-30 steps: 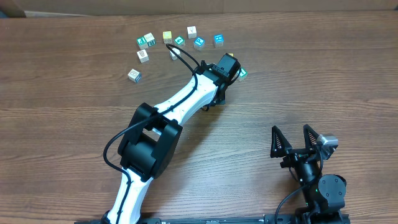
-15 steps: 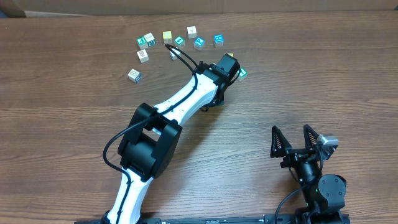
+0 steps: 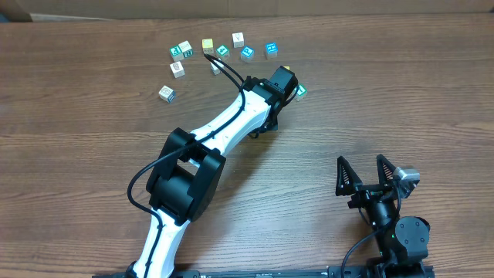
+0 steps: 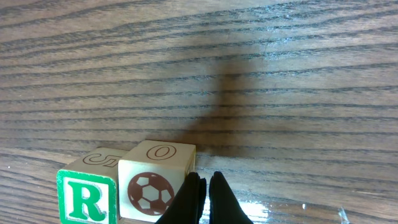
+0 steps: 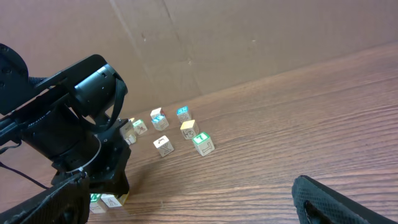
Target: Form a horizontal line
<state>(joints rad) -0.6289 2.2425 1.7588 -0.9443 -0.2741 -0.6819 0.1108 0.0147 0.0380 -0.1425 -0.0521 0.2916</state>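
The line is a short row of two cubes standing side by side and touching: one with a green R [image 4: 86,199] and one with a brown soccer ball [image 4: 155,182]. My left gripper [image 4: 205,188] is shut and empty. Its tips are low on the table, right against the soccer-ball cube's right side. In the overhead view the left gripper [image 3: 284,83] covers all of this row. My right gripper [image 3: 369,174] is open and empty near the front right, far from the cubes.
Several loose cubes lie scattered at the back of the wooden table, among them a yellow one [image 3: 208,45], teal-faced ones [image 3: 271,49] and white ones [image 3: 238,38]. Two more lie to the left [image 3: 167,93]. A cardboard wall [image 5: 249,37] stands behind the table.
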